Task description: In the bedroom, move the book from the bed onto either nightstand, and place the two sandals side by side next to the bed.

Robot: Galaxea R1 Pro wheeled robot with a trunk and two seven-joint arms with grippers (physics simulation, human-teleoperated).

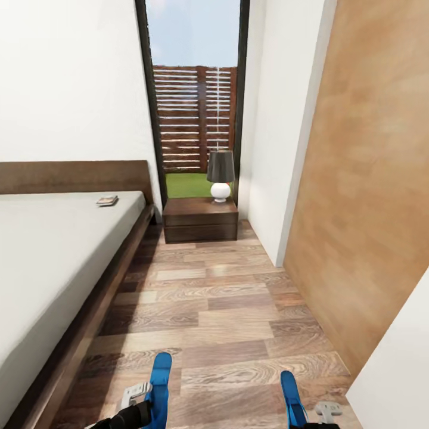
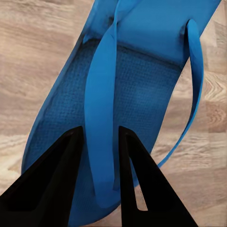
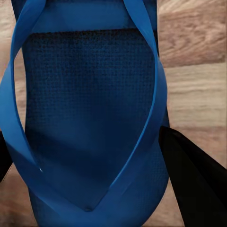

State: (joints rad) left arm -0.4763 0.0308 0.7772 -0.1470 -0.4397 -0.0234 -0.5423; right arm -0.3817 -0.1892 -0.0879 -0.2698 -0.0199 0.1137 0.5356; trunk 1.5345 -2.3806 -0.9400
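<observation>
The robot is in a bedroom with a wood floor (image 1: 238,310). The big bed (image 1: 53,268) is on the left side in the head view, and the little book (image 1: 107,201) lies on the mattress near the headboard. The dark nightstand (image 1: 201,219) sits just past the bed, in front of the tall window (image 1: 193,119), and a lamp (image 1: 220,174) stands on top of it. Low down in the head view, each arm carries a blue sandal. The left gripper (image 2: 101,135) has its two black fingers (image 2: 59,175) squeezed on a strap of the left sandal (image 2: 137,90). The right sandal (image 3: 90,109) hangs close against the right gripper (image 1: 310,417), but only bits of its dark fingers (image 3: 194,179) show, so I cannot tell if it is squeezed tight.
</observation>
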